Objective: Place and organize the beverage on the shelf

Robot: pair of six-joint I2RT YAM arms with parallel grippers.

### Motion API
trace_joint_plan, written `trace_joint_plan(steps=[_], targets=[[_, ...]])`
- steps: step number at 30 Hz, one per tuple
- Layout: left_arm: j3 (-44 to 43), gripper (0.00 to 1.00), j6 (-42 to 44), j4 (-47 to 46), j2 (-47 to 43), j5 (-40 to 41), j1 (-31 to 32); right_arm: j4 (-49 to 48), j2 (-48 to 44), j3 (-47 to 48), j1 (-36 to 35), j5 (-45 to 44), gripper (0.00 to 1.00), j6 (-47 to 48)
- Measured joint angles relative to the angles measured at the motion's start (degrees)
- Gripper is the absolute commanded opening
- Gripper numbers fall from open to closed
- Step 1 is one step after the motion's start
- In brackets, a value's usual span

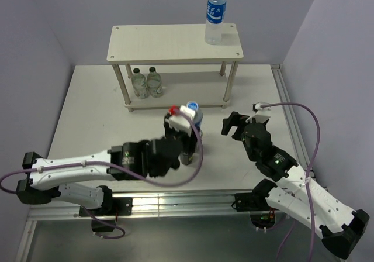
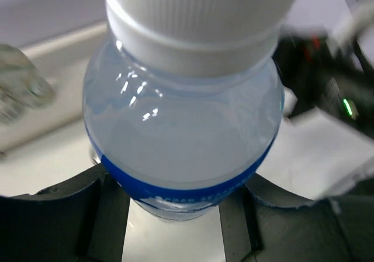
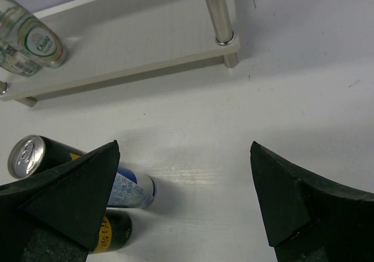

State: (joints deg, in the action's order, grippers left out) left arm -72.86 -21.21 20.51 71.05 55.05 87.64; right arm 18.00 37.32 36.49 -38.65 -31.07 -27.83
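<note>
My left gripper [image 1: 186, 134] is shut on a clear water bottle [image 1: 193, 113] with a blue label and pale cap, in front of the shelf [image 1: 169, 42]. In the left wrist view the bottle [image 2: 184, 139] fills the frame, with a dark finger [image 2: 76, 215] pressed against each side. A second water bottle [image 1: 214, 16] stands on the shelf's top board at the right. My right gripper [image 1: 234, 124] is open, with nothing between its fingers [image 3: 76, 197]. Left of it are a black can with a silver top [image 3: 35, 154], a black can with yellow marks [image 3: 111, 230] and a white-and-blue drink [image 3: 131, 189].
Two small clear labelled bottles [image 1: 146, 82] stand on the shelf's lower board at the left; one [image 3: 29, 42] shows in the right wrist view. A shelf post [image 3: 216, 10] stands ahead of my right gripper. Purple walls close the table at the back and sides.
</note>
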Motion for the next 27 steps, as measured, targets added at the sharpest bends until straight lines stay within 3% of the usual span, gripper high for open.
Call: trace_joint_plan(steps=[6, 12, 18, 24, 27], targets=[[-14.9, 0.0, 10.6, -0.7, 3.4, -13.3, -20.6, -0.9, -0.5, -2.5, 0.0, 0.1, 1.0, -0.2], [-40.0, 0.0, 13.2, 3.0, 18.1, -27.9, -38.5, -1.4, -0.8, -3.3, 0.0, 0.4, 1.0, -0.2], [-60.0, 0.0, 14.0, 4.9, 34.6, -38.2, -47.6, -2.1, -3.1, -4.1, 0.0, 0.5, 1.0, -0.2], [-64.8, 0.0, 14.0, 1.7, 45.4, -45.6, -51.9, -2.2, -4.3, -4.5, 0.0, 0.7, 1.0, -0.3], [-65.2, 0.0, 13.8, -0.5, 46.7, -48.0, -53.0, -2.2, -4.7, -5.1, 0.0, 0.7, 1.0, -0.5]])
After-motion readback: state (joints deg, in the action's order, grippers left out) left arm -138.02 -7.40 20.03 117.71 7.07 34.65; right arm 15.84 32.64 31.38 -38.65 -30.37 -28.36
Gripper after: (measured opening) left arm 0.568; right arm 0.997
